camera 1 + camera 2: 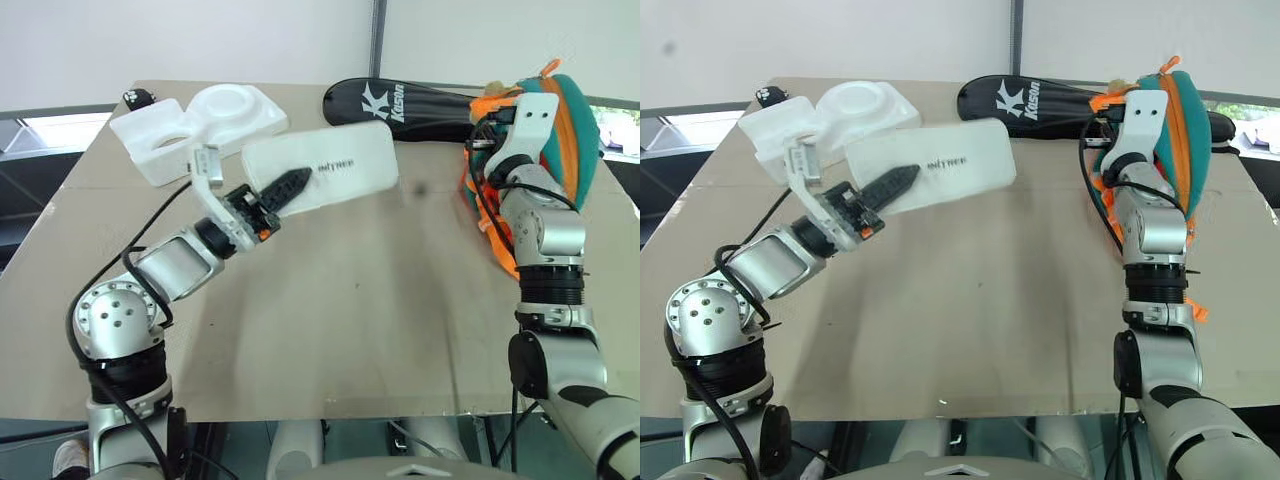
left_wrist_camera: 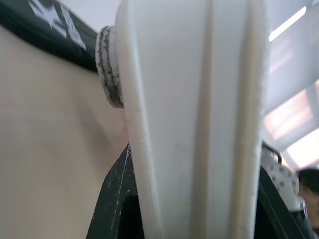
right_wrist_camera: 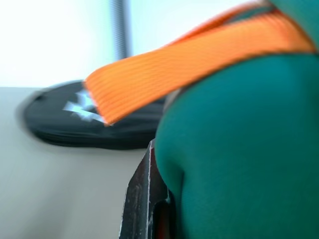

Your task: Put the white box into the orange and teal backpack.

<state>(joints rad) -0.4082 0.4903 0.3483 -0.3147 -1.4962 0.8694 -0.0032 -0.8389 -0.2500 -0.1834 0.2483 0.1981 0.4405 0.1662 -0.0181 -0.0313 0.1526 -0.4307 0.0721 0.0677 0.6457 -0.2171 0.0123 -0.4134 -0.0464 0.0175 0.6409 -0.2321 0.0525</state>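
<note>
From my head camera I see most of the tan tabletop (image 1: 360, 300). My left gripper (image 1: 290, 186) holds the flat white plastic box with rounded corners and small dark lettering (image 1: 330, 170) lifted off the table, one black finger (image 1: 285, 188) lying across its near face. The box hangs above the middle-left of the table, tilted, its far end pointing toward my right. Behind it a bulky white foam tray with a round hollow (image 1: 205, 125) rests at the far-left part of the table, and a long black racket bag with white lettering (image 1: 400, 105) lies along the far edge.

My left wrist camera adds what the head view hides: the box (image 2: 194, 124) clamped edge-on between both black fingers (image 2: 112, 204), so the grip is firm.

The small orange and teal backpack with orange straps (image 1: 1175, 130) stands at the far-right side of the table, well apart from the box. My right gripper (image 1: 490, 135) is pressed against its left side, hidden behind its own white wrist housing in the head views. My right wrist camera shows teal fabric (image 3: 244, 159) bulging over one dark finger (image 3: 142, 199) and an orange strap (image 3: 189, 64) crossing above; the right gripper's fingers are clenched, seemingly on the teal fabric.
</note>
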